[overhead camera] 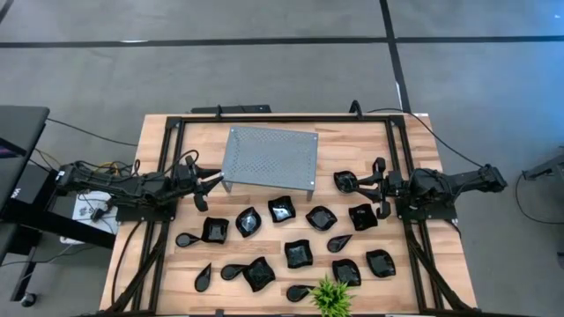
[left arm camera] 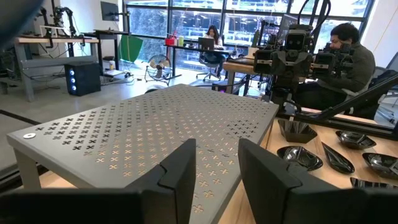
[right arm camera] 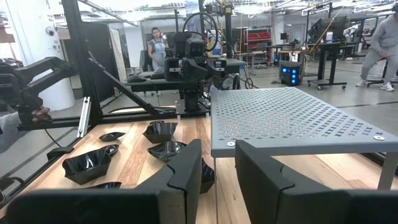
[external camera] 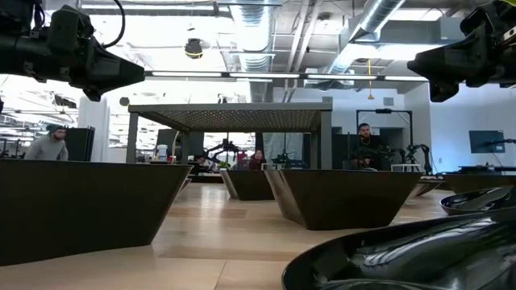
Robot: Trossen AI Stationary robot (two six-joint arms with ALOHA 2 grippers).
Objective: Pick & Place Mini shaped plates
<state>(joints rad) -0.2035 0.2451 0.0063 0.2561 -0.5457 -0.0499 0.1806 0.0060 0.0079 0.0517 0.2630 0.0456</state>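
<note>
Left pincer (overhead camera: 208, 181) hovering at the near-left edge of the grey perforated stand (overhead camera: 270, 158), fingers (left arm camera: 180, 171) parted a little, holding nothing. Black plates (overhead camera: 299, 254) scattered over the wooden desk (overhead camera: 264, 132) in front of the stand, beside a green plant (overhead camera: 331, 296). Right pincer (overhead camera: 374, 187) near the stand's right side, slightly open, empty, above a plate (overhead camera: 345, 182).

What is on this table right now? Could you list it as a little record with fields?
Table: wooden top
Stand: grey perforated metal stand at the back
Dishes: mini shaped plates, black, spread across the front
Plant: small green plant at the front edge
Left gripper: open, empty, beside the stand
Right gripper: open, empty, over one plate
</note>
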